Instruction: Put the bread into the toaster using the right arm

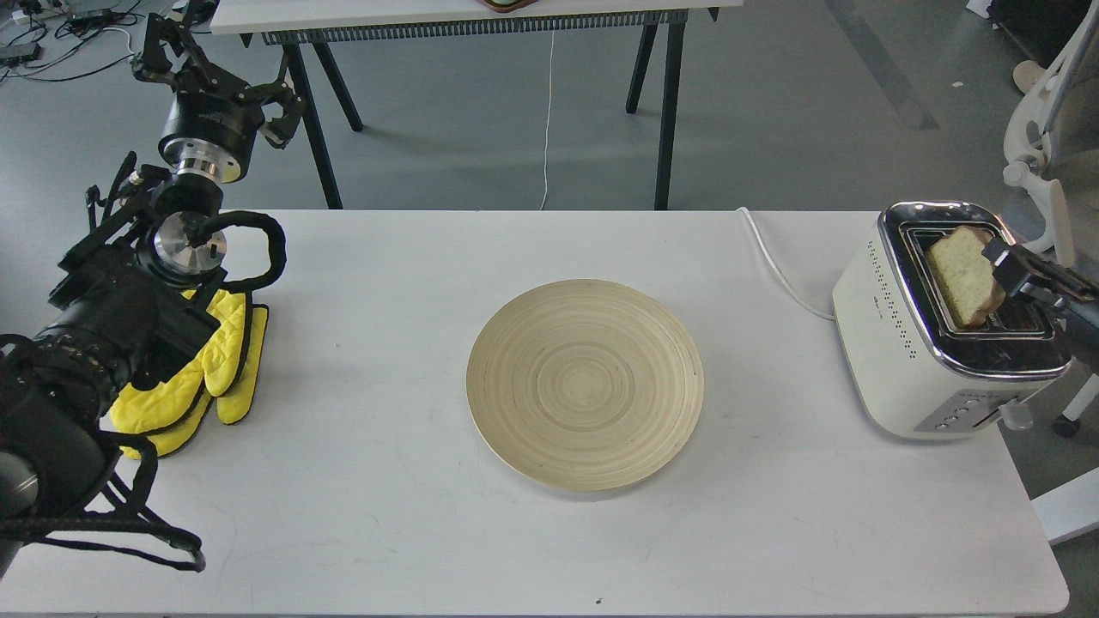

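The right end effector (1003, 268) has let go of the bread (963, 273), half sunk in the toaster (944, 322) slot. Insertion step, I judge. Next: lift clear.

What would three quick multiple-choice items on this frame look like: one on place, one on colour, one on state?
1. Where is the bread?
A. on the plate
B. partly in a toaster slot
C. on the table

2. What colour are the mitts?
A. yellow
B. red
C. blue

3. What lies on the plate?
A. bread
B. a mitt
C. nothing

Key:
1 B, the slice stands tilted in a slot of the toaster, its top still above the chrome, with the right end effector at its edge.
2 A, they are yellow with black trim, beside the left arm.
3 C, its wooden surface is bare.
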Robot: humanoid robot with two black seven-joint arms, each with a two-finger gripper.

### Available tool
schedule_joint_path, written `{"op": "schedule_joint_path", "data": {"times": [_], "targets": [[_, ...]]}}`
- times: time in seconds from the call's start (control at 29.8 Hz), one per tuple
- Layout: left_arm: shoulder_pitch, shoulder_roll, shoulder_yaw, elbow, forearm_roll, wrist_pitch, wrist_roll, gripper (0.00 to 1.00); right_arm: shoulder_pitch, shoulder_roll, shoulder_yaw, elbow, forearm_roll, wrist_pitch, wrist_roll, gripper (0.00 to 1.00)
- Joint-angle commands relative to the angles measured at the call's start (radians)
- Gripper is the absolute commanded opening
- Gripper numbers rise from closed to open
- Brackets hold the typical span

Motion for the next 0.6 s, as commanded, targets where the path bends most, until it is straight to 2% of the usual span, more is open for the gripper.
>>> {"op": "schedule_joint_path", "data": {"times": [0.0, 0.23, 0.4, 0.57], "targets": [[0.000, -0.001, -0.001, 0.000, 0.000, 0.000, -0.001, 1.00, 0.005, 0.032, 0.085, 0.027, 0.023, 0.000, 0.016, 0.95], [0.000, -0.001, 0.000, 0.000, 0.000, 0.000, 0.001, 1.00, 0.031, 0.127, 0.280, 0.039, 0.346, 0.023, 0.022, 1.00], [0.000, -0.001, -0.001, 0.000, 0.000, 0.000, 0.001, 1.00, 0.079, 0.268, 0.378, 0.035, 0.526, 0.040, 0.064, 1.00], [0.000, 0.001, -0.001, 0.000, 0.000, 0.000, -0.001, 1.00, 0.082, 0.389, 0.502, -0.007, 0.708, 0.093, 0.047, 1.00]]}}
